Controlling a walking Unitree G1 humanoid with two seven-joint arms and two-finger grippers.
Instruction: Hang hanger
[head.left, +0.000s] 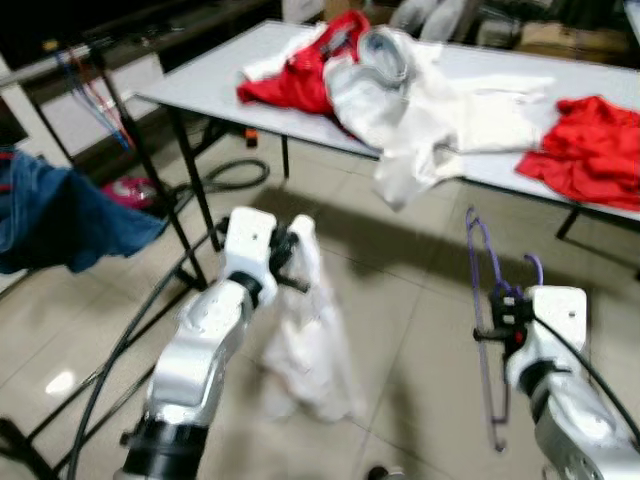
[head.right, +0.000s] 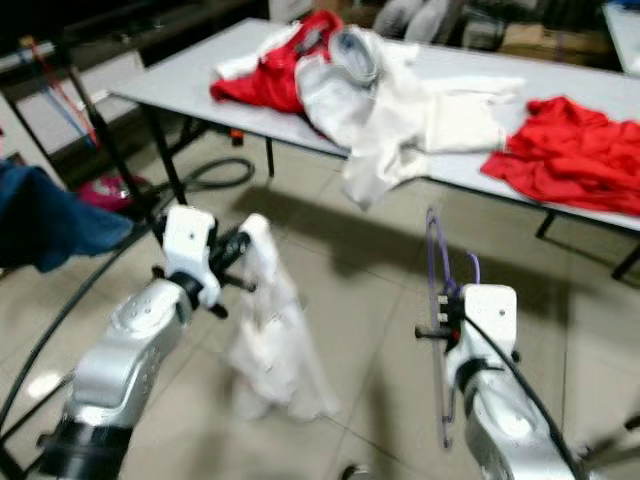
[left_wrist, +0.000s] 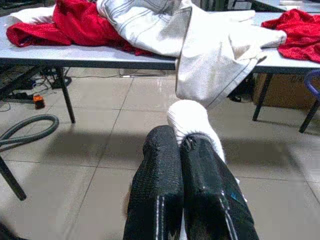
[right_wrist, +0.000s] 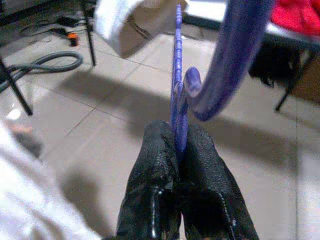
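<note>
A purple hanger (head.left: 484, 320) hangs upright above the tiled floor, with my right gripper (head.left: 507, 322) shut on it near its hook (right_wrist: 227, 60). The right wrist view shows the black fingers (right_wrist: 150, 175) clamped on the hanger's thin wire (right_wrist: 176, 75). My left gripper (head.left: 290, 262) is shut on a white garment (head.left: 305, 340), which dangles above the floor. In the left wrist view the white cloth (left_wrist: 192, 120) bulges out between the closed fingers (left_wrist: 157, 170).
A grey table (head.left: 200, 85) ahead carries red clothes (head.left: 300, 75), white clothes (head.left: 420, 110) and another red garment (head.left: 595, 150). A black rack (head.left: 150, 170) with a blue garment (head.left: 60, 215) stands at left. Hoses (head.left: 235, 175) lie on the floor.
</note>
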